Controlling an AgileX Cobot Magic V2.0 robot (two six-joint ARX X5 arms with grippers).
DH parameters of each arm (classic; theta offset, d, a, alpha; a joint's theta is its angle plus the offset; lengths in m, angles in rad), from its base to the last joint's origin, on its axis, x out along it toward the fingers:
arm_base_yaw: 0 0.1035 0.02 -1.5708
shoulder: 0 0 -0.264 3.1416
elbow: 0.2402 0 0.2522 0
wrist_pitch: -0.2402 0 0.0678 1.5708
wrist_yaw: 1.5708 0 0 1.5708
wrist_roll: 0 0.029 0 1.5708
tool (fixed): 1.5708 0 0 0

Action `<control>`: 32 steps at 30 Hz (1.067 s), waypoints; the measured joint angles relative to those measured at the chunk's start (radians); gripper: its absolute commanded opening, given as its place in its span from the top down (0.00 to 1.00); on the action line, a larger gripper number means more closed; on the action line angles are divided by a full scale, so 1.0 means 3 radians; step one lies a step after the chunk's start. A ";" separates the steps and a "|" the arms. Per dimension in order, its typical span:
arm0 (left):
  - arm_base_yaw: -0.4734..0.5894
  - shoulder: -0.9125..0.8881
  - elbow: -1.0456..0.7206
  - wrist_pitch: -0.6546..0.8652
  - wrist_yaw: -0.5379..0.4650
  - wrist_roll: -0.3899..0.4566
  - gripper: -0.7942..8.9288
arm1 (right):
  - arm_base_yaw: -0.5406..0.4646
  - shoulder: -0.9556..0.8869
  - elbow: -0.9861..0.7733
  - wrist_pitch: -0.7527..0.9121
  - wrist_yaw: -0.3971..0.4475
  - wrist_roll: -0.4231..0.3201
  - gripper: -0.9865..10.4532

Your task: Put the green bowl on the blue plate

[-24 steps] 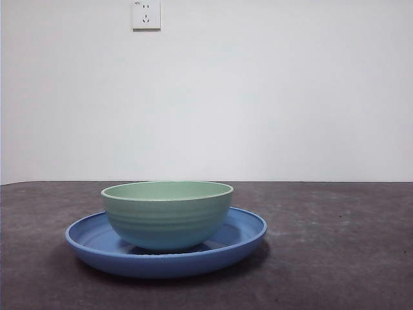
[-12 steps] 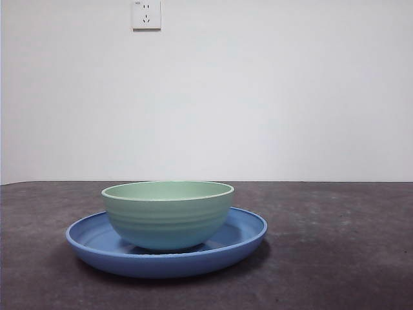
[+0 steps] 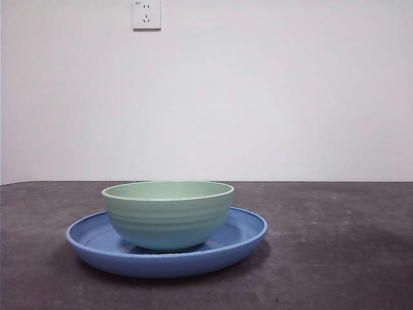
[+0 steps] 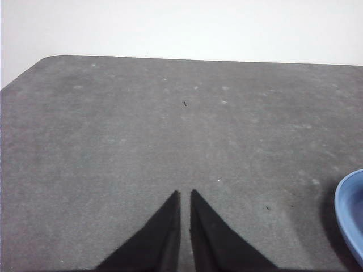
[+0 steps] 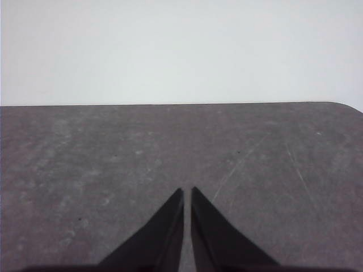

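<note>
Now green bowl (image 3: 167, 214) sits on blue plate (image 3: 239, 240), beside closed left pincer (image 4: 185, 195).

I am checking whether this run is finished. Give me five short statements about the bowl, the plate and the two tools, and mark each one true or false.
1. The green bowl stands upright on the blue plate. True.
2. The left tool holds the bowl. False: it is shut on nothing, over bare table, with only the plate's edge in its view.
3. The right tool is shut and holds nothing. True.
4. The bowl is wider than the plate. False: the plate's rim reaches past the bowl on both sides.
5. A tool shows in the front view. False: none does.
</note>
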 measured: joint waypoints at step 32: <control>0.0000 0.0000 0.0000 0.0000 0.0000 0.0000 0.89 | 0.0150 -0.0200 -0.0006 -0.0669 0.0239 -0.0037 0.90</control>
